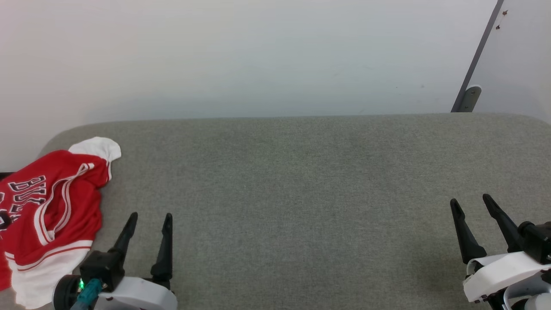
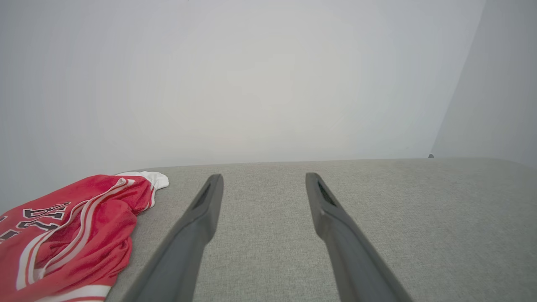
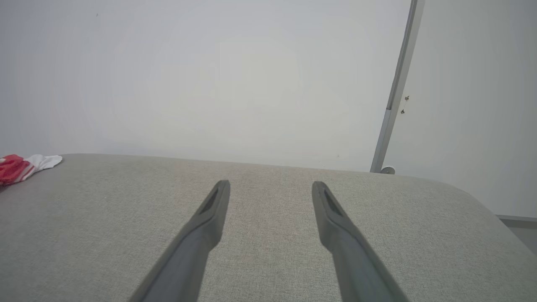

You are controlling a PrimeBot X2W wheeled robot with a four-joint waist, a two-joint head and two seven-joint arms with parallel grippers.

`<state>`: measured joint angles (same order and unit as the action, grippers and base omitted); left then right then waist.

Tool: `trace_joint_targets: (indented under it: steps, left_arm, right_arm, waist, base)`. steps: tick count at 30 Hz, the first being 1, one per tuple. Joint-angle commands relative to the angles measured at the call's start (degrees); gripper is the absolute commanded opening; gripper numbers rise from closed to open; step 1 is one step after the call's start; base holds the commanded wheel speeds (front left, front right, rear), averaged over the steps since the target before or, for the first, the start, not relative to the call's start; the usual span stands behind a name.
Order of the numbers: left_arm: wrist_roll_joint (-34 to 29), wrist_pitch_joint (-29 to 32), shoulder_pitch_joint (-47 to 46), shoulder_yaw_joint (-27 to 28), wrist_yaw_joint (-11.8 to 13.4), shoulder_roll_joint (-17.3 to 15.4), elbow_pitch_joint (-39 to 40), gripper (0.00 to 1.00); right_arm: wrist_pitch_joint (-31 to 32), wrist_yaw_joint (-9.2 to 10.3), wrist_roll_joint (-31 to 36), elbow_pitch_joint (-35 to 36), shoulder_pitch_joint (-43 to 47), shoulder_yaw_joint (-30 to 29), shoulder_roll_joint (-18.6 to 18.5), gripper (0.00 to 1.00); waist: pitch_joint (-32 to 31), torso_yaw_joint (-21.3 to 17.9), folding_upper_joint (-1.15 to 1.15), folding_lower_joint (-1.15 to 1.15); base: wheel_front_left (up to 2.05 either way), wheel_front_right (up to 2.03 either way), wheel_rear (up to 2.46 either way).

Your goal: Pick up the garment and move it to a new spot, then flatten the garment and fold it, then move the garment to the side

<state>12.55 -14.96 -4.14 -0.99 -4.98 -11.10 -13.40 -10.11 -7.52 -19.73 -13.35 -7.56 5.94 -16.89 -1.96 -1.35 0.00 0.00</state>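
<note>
The garment (image 1: 47, 206), a red shirt with white sleeves, striped trim and black lettering, lies crumpled at the far left edge of the grey fabric table (image 1: 301, 185). My left gripper (image 1: 150, 216) stands open just right of it, apart from the cloth, nothing between its fingers. In the left wrist view the garment (image 2: 71, 235) lies left of the spread left gripper (image 2: 262, 178). My right gripper (image 1: 470, 201) is open at the lower right, far from the garment. The right wrist view shows the right gripper (image 3: 272, 184) open and a bit of the garment (image 3: 23, 165) at the far left.
A pale wall (image 1: 258, 56) rises right behind the table's back edge. A grey metal post (image 1: 475, 60) with a foot bracket stands at the back right corner. The table's corners are rounded, and the garment hangs partly past its left edge.
</note>
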Motion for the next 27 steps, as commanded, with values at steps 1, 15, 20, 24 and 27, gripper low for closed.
trace_joint_targets:
  steps: [1,15,20,24,27]
  left_arm:
    - [-0.37,-0.3,-0.23,0.19,-0.12,-0.1,-0.09,1.0]
    - [1.38,-0.29,-0.63,1.33,-0.12,0.82,-1.37,1.0]
    - [2.24,-0.19,-1.44,2.22,0.47,0.8,-2.33,1.0]
    - [2.93,-0.05,-1.89,3.1,1.35,0.54,-2.95,1.0]
    - [3.35,0.27,-1.99,3.51,1.95,0.42,-2.89,1.0]
  right_arm:
    - [-0.33,0.06,0.28,0.16,-0.66,-0.19,-0.03,1.0]
    - [0.15,0.06,0.09,0.76,-0.25,0.26,0.38,1.0]
    - [0.2,0.06,-0.39,0.82,-0.35,1.4,0.1,1.0]
    - [0.34,0.06,-0.76,0.73,-1.13,3.11,0.25,1.0]
    - [0.22,0.06,-1.09,0.37,-1.4,4.41,0.29,1.0]
  waist:
    - [-0.04,-0.01,0.0,0.0]
    - [-0.52,1.08,0.0,0.0]
    - [-1.15,4.05,0.0,0.0]
    - [-1.7,7.1,0.0,0.0]
    - [-2.11,9.76,0.0,0.0]
  base:
    - [0.0,0.0,0.0]
    - [0.0,0.0,0.0]
    - [0.0,0.0,0.0]
    - [0.0,0.0,0.0]
    - [0.0,0.0,0.0]
